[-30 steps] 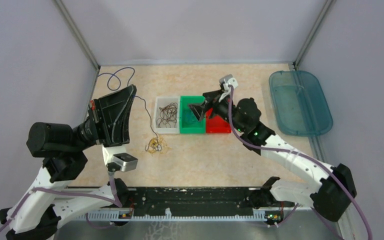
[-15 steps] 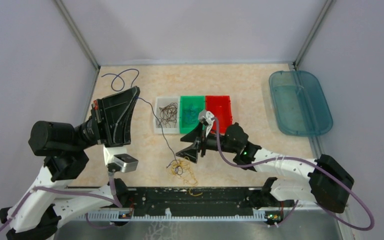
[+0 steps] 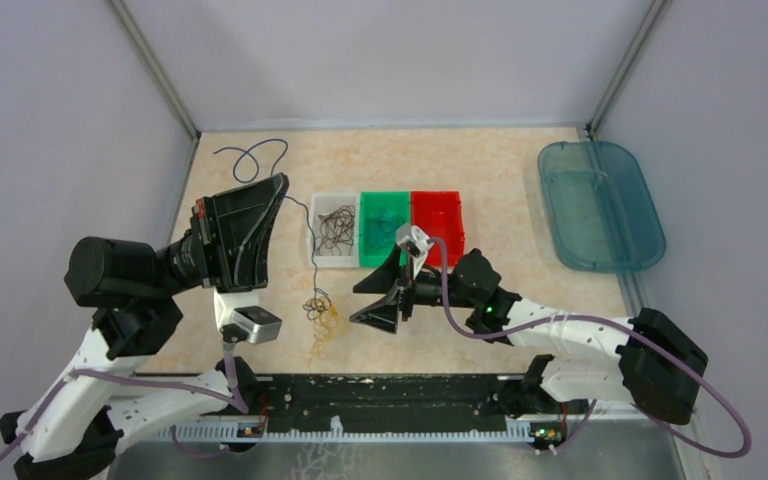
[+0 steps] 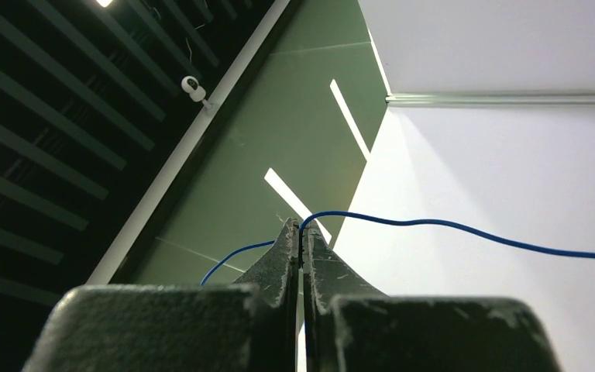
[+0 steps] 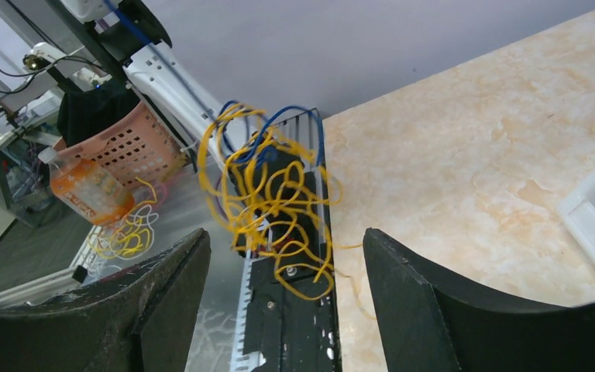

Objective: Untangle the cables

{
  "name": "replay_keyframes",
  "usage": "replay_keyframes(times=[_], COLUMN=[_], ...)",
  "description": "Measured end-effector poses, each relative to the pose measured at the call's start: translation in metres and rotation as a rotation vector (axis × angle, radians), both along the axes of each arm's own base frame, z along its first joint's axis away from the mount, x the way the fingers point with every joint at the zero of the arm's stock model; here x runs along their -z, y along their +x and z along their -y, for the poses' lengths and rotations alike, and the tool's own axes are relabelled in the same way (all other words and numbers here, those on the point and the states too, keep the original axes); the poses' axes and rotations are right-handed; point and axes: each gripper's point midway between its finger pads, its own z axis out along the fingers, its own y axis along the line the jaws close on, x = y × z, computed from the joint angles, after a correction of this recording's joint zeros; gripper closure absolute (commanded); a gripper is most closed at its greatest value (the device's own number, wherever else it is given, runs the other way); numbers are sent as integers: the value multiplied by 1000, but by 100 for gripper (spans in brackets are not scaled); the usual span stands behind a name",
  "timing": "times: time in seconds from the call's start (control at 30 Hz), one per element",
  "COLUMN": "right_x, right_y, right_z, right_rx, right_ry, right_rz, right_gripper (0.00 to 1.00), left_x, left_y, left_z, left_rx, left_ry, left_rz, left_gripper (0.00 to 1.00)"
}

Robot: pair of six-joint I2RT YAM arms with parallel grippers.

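Observation:
The cables are a small tangle of yellow and blue wire (image 3: 318,308) hanging low over the table in front of the white bin. One blue cable (image 3: 305,240) runs up from it to my left gripper (image 3: 280,184), which is raised and shut on it; its loose end (image 3: 252,156) curls over the far left of the table. The left wrist view shows the shut tips (image 4: 300,225) pinching the blue cable (image 4: 449,225). My right gripper (image 3: 368,300) stands open just right of the tangle. In the right wrist view the tangle (image 5: 267,194) hangs beyond the fingers (image 5: 422,298), untouched.
Behind the tangle stand a white bin (image 3: 317,250) holding brown wires (image 3: 336,230), a green bin (image 3: 384,258) and a red bin (image 3: 436,252). A teal tray (image 3: 600,205) lies at the far right. The black rail (image 3: 390,395) runs along the near edge.
The tangle has swung toward the near edge and partly back. My right gripper has moved toward the near edge and narrowed slightly, and the left gripper has shifted slightly with the blue cable.

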Motion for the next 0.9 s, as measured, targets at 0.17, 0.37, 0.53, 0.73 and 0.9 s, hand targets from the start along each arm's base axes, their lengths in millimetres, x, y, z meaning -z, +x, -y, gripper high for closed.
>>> replay_keyframes(times=[0.17,0.37,0.53,0.73,0.9], right_x=[0,8,14,17,18], right_y=[-2,0,6,10,11], right_z=[0,-5,-10,-12,-12], right_rx=[-10,-9,11,32,41], right_ry=[-1,-19,-34,-41,-42], right_rz=[-7,-25,-34,-31,-32], right_gripper=[27,29,56,81,81], left_x=[0,-4,-4,-6,-10], left_y=[2,1,1,0,-2], left_z=[3,2,2,2,0], left_rx=[0,0,1,4,4], left_ry=[5,-1,0,-2,-8], left_rz=[-1,5,7,12,18], left_gripper=[100,100,100,100,100])
